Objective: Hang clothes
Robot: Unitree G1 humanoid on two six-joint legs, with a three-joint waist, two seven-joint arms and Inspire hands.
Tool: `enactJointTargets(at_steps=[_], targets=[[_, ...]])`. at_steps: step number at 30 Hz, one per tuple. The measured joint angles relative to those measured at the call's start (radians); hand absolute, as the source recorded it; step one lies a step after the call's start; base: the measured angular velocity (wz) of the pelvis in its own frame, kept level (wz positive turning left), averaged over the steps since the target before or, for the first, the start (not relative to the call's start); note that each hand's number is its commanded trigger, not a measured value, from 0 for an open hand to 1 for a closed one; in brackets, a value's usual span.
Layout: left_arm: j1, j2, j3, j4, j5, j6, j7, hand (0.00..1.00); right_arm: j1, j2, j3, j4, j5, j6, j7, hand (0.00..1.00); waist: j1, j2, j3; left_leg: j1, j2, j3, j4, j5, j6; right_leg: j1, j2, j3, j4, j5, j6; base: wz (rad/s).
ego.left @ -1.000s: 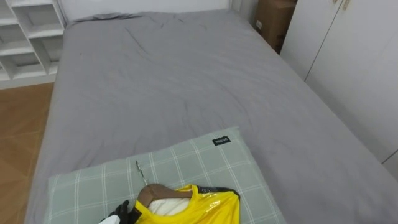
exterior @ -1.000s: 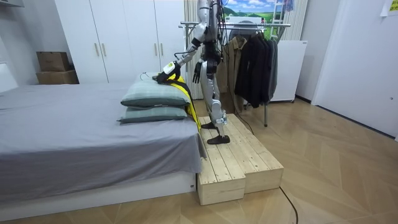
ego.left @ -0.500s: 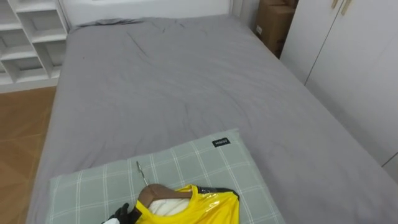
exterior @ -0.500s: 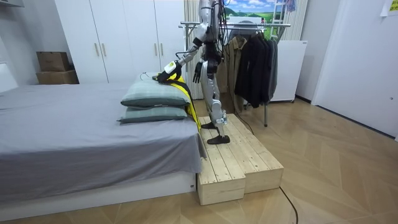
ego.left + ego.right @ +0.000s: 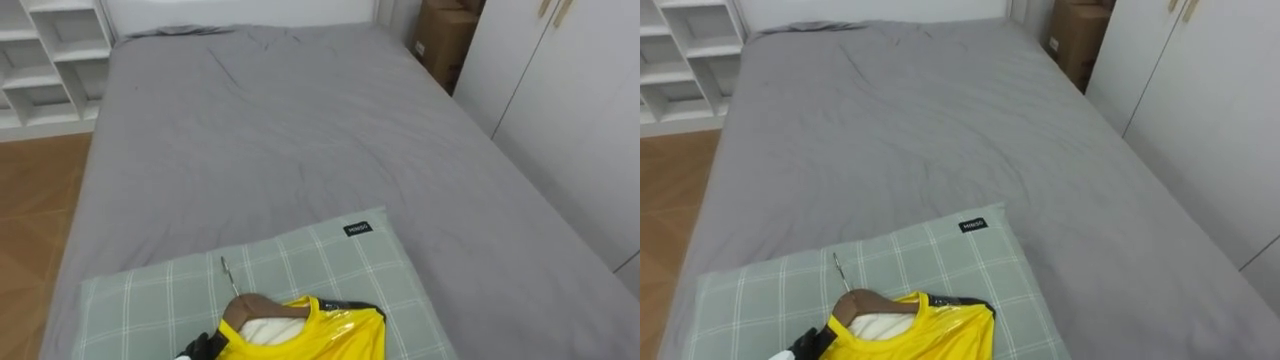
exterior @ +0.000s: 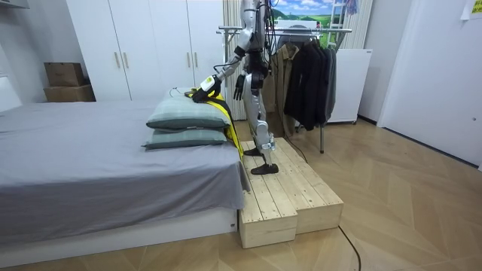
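Down at the bottom edge of the eye views, the yellow garment point(image 5: 310, 335) lies on a checked pillow point(image 5: 330, 265) at the near end of the bed point(image 5: 300, 150). It sits on a wooden hanger point(image 5: 255, 305) whose metal hook point(image 5: 227, 275) rests on the pillow and points up the bed. The left robot hand point(image 5: 203, 347) touches the hanger's left shoulder and is cut by the frame, so I cannot tell if it grips.

Room view: part of the garment hangs over the pillow's end, down the bed's side. The pillow is stacked on a second pillow point(image 6: 184, 139). The robot stands on a wooden platform point(image 6: 282, 196) just beside the bed, left arm stretched out over the pillows. The right robot hand point(image 6: 239, 86) hangs by its hip, too small to tell its state.

The grey bed surface past the pillow is wide open. A white shelf unit point(image 5: 50, 50) and wood floor point(image 5: 30, 220) are on the left, a wardrobe point(image 5: 570, 120) close on the right, and a cardboard box point(image 5: 445, 35) in the far corner. Behind the robot, a clothes rack point(image 6: 282, 30) holds dark coats point(image 6: 309, 75).
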Motion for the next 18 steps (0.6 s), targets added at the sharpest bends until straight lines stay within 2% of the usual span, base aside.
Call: enactJointTargets(at_steps=[5,13,14,15,18], targets=[[-0.024,-0.002,0.001,0.024,-0.068,0.0,0.0,0.0,-0.009,0.0,0.015,0.004,0.004,0.001,0.001,0.0,-0.001,-0.002,0.0007,-0.012,0.0,-0.005,0.001,0.001,0.001,-0.011,0.001,0.001,0.0,0.0,0.0,0.0],[-0.059,-0.003,0.003,0.029,-0.113,0.0,0.001,0.0,-0.024,-0.003,0.035,0.011,0.032,0.003,0.006,0.0,0.0,-0.002,0.0035,-0.054,0.0,-0.017,0.015,0.001,0.001,-0.043,0.0,-0.007,0.003,0.001,-0.001,0.03],[-0.073,-0.003,0.007,0.03,-0.119,0.0,0.002,0.0,-0.031,-0.002,0.037,0.012,0.03,0.003,0.006,0.0,0.002,-0.004,0.0094,-0.061,0.0,-0.02,0.018,0.001,0.001,-0.047,-0.001,-0.011,0.003,0.001,-0.001,0.06],[-0.078,-0.003,0.013,0.031,-0.123,-0.001,0.004,0.0,-0.034,-0.002,0.043,0.013,0.029,0.004,0.006,0.0,0.003,-0.004,0.0095,-0.065,0.0,-0.019,0.018,0.001,0.001,-0.052,-0.001,-0.011,0.004,0.002,-0.002,0.04],[-0.104,-0.002,0.048,0.037,-0.124,-0.001,0.009,0.0,-0.045,0.003,0.049,0.02,0.03,0.004,0.003,0.0,0.004,-0.011,0.0166,-0.076,0.0,-0.021,0.019,0.006,-0.001,-0.063,-0.002,-0.015,0.003,0.003,-0.004,0.0]])
